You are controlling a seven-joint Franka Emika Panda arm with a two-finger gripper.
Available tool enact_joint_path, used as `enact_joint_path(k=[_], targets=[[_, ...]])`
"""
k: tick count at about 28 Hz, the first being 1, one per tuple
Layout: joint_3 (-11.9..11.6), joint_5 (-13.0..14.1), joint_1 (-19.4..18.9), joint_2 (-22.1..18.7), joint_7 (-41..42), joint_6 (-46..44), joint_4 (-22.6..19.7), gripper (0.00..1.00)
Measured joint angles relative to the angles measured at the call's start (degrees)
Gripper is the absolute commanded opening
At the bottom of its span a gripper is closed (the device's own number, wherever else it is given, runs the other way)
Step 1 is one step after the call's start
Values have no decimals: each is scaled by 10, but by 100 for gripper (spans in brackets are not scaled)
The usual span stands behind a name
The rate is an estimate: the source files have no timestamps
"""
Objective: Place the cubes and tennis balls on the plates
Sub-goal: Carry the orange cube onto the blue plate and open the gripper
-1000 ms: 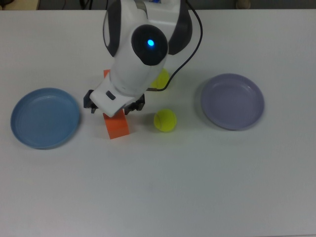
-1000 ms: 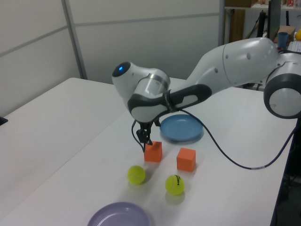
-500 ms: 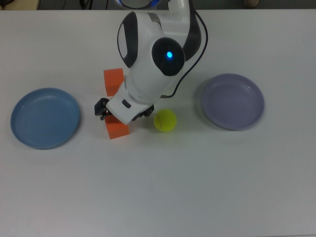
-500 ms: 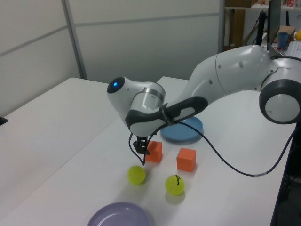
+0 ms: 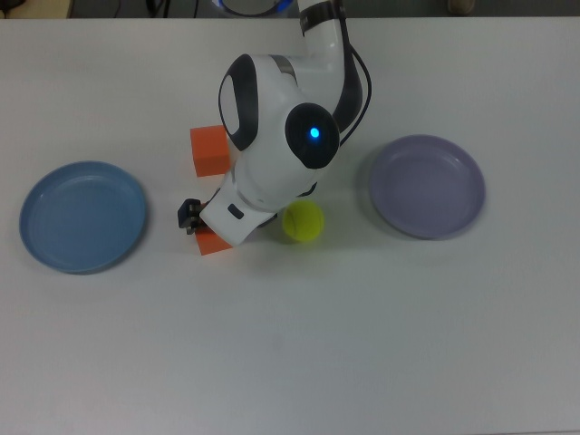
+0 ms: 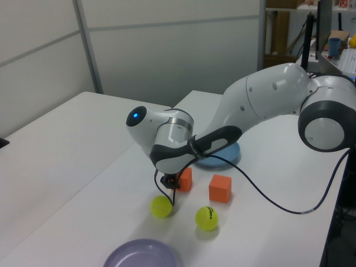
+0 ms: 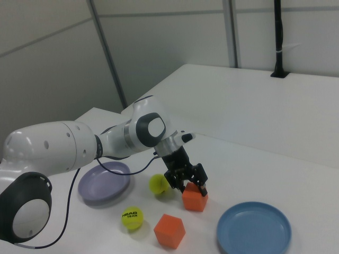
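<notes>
Pale partition walls stand behind a white tabletop (image 5: 362, 344), where nothing has reached a plate yet. At one end lies the light blue plate (image 5: 82, 217), at the opposite end the lavender plate (image 5: 426, 186), both bare, and the four pieces sit in a loose cluster around the middle between them. The gripper (image 7: 186, 180) hangs right over one orange cube (image 7: 195, 198), its fingers (image 7: 201, 174) spread about as wide as the cube and reaching down toward its sides; I judge they have not closed on it, and the cube rests flat on the tabletop. The second orange cube (image 7: 169, 230) sits just beside it, free. One tennis ball (image 7: 158, 183) lies close to the gripper on the side toward the lavender plate, and the ball with the dark logo (image 7: 131, 217) lies a little apart. The cube looks light and stiff, with flat matte faces that should grip well if pinched squarely on two opposite sides. The balls look fuzzy and springy, and would likely roll if nudged, so they want a grip across the widest part.
</notes>
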State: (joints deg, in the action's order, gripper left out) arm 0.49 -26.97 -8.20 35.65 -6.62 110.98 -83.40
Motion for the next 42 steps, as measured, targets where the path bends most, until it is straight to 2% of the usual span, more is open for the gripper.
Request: enact_joint_path(k=[11,14,18,21,25,31,32,33,34,35,42], targets=[[-3,0,1,-5,-28,0,15,0],[-8,0,7,-20,-29,0,26,0],[-14,0,33,-45,-28,-6,30,0],[-29,0,56,-57,-18,-9,30,0],[-68,0,81,-55,19,-8,27,0],[-75,0,123,-40,39,2,16,2],[-75,0,125,-37,39,3,15,8],[-75,0,126,-35,39,4,15,21],[-75,0,126,-32,39,4,15,42],[-75,0,125,-29,39,4,15,99],[-72,0,115,-20,38,4,15,100]])
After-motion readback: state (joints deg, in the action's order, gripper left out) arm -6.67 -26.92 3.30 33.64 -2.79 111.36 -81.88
